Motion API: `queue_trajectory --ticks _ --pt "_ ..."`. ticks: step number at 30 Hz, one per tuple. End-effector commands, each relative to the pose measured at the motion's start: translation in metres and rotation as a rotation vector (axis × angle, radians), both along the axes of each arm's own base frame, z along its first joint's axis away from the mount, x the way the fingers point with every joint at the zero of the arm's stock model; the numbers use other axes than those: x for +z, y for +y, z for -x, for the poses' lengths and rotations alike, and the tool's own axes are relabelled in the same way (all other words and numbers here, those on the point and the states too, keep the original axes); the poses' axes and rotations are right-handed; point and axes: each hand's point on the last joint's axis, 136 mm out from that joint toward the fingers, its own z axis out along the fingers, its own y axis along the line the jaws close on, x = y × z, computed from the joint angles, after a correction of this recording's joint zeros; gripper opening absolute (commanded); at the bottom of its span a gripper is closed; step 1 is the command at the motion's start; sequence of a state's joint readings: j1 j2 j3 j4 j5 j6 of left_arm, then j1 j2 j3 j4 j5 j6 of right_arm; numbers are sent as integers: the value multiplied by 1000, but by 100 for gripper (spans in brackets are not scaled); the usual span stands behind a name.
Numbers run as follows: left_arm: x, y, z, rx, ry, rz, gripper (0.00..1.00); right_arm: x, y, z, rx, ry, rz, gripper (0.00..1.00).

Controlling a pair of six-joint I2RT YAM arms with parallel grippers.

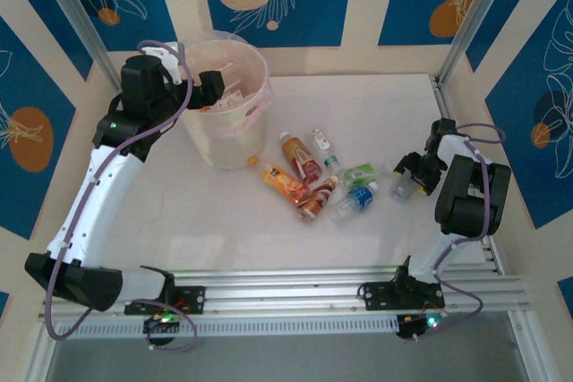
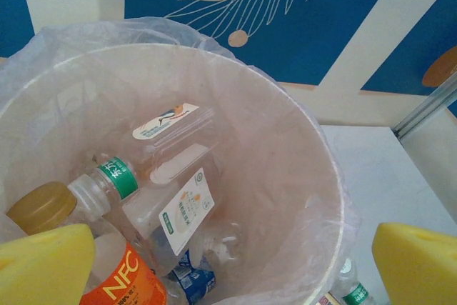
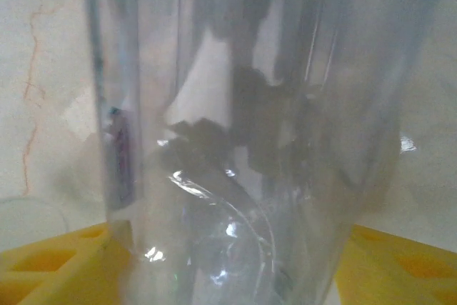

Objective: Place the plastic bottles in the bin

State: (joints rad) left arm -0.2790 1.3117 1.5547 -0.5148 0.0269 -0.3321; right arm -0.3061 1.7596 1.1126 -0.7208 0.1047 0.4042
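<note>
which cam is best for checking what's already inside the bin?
Left wrist: it looks down into the bin, and the labels of the bottles inside are readable. Top external gives the whole bin from afar, contents a blur. Right wrist faces a clear bottle up close.

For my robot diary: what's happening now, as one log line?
left end effector: open above bin | right end effector: around clear bottle, grip unclear | other bottles: lying outside bin

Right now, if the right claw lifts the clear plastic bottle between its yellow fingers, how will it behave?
The clear plastic bottle shows no liquid, so it is probably light. Its thin transparent wall may dent under a squeeze. Its glossy round surface might slip or turn in the right claw.
</note>
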Motion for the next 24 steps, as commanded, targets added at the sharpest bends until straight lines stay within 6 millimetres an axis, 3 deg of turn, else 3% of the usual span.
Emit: queue_trajectory --ticks 1,9,16,24 --pt "1 -2 5 -18 4 13 99 -4 -2 2 -22 22 -2 74" --pt "-4 0 2 -4 17 11 100 -19 -2 3 -14 66 4 73" --pt "-4 4 1 23 20 10 99 -28 -1 4 -4 100 24 63" --pt "-3 2 -3 22 20 18 99 -5 -9 2 1 72 97 46"
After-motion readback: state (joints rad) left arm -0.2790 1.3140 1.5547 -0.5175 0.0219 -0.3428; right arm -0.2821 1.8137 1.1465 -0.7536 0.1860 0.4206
